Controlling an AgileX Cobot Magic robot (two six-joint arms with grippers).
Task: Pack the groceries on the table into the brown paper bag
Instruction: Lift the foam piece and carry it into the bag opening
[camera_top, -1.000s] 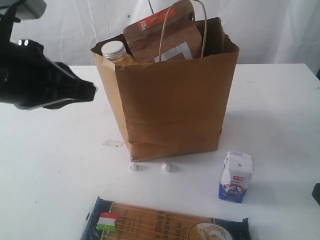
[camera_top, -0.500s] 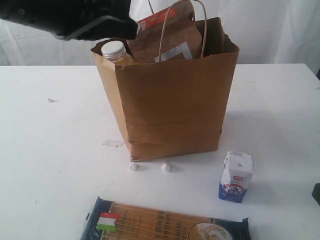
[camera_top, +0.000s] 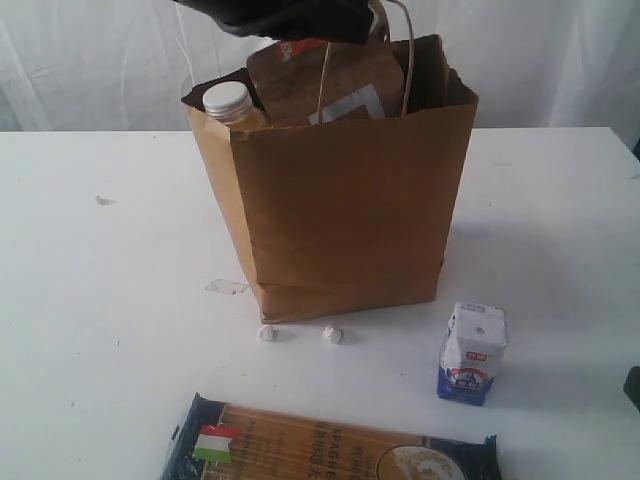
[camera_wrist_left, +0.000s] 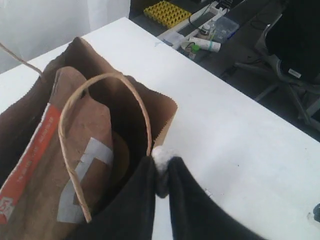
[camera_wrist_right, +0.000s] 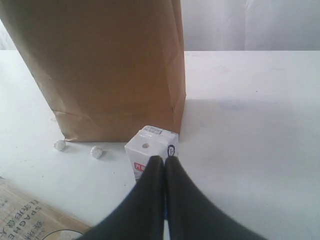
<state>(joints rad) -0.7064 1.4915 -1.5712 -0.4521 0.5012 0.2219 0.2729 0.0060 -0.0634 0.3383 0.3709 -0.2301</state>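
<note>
- Brown kraft paper bag (camera_top: 350, 200) stands upright near the middle of the large white tabletop (camera_top: 100, 300). Its long axis is vertical and its open mouth faces up.
- Brown pouch with orange label (camera_top: 335, 80) stands on end inside the bag, its top rising above the rim.
- Yellow white-capped bottle (camera_top: 228, 98) is upright in the bag's left corner as seen from the exterior view, cap up.
- White-blue carton (camera_top: 472, 352) stands upright on the table, in front of the bag and to its right, apart from it.
- Dark-blue spaghetti pack (camera_top: 320, 445) lies flat at the near edge. Its long axis runs left to right.
- Two tiny white lumps (camera_top: 267, 334) rest on the table just in front of the bag's base.
- Left gripper (camera_wrist_left: 162, 166) hangs over the bag's mouth, beside a twisted loop handle (camera_wrist_left: 107, 75). Its black fingers are nearly together, pinching a small white lump (camera_wrist_left: 161, 154) at the tips.
- Right gripper (camera_wrist_right: 164, 161) is clenched, its fingers pressed together with nothing between them. It points toward the carton, low over the table, and does not touch it.
</note>
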